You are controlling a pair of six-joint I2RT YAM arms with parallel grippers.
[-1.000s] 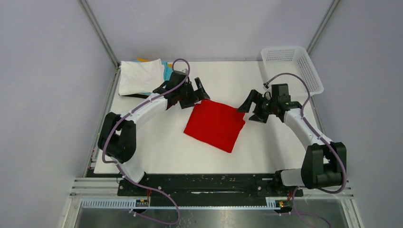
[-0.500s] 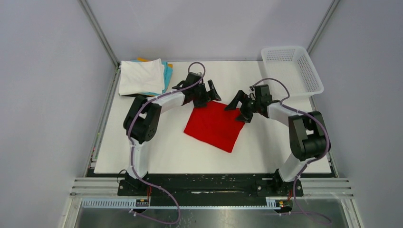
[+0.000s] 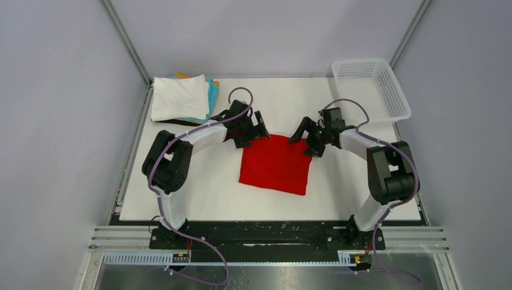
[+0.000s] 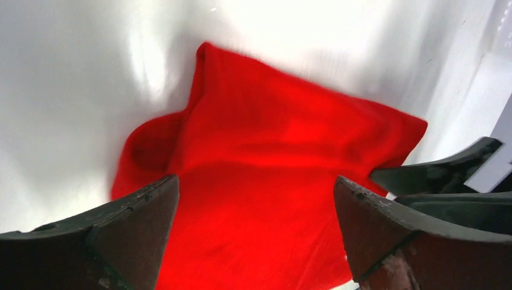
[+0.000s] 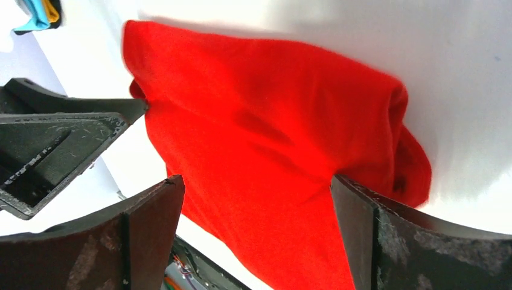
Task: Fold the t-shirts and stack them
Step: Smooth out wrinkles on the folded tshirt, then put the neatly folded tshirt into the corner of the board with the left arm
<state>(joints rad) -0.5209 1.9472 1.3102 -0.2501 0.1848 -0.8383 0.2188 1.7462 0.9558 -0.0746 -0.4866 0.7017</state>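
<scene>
The left gripper [image 3: 259, 129] was seen with its fingers spread wide, nothing pinched between them. It was held low over the far left corner of the red t-shirt [image 3: 275, 164], and in the left wrist view [image 4: 256, 181] red cloth [image 4: 272, 145] filled the gap between the two fingers. Whether the fingertips were pressed onto the cloth could not be told.

The right gripper [image 3: 304, 142] was likewise spread wide and held nothing. It was set at the far right corner of the same shirt, facing the left gripper across the shirt's far edge. In the right wrist view [image 5: 256, 180] the cloth [image 5: 272, 121] was seen bunched into a rounded fold beside the right-hand finger, and the left gripper's dark fingers [image 5: 60, 139] were seen just beyond the shirt's other corner.

The red t-shirt was laid flat on the white table [image 3: 199, 187], folded into a rough square, near the middle and between the two arms.

The other t-shirts were stacked at the far left corner of the table, well apart from the red one. A white shirt [image 3: 180, 96] was on top, with a cyan one [image 3: 212, 92] and an orange edge [image 3: 180, 75] showing beneath.

A white mesh basket [image 3: 362, 61] was placed at the far right corner.
</scene>
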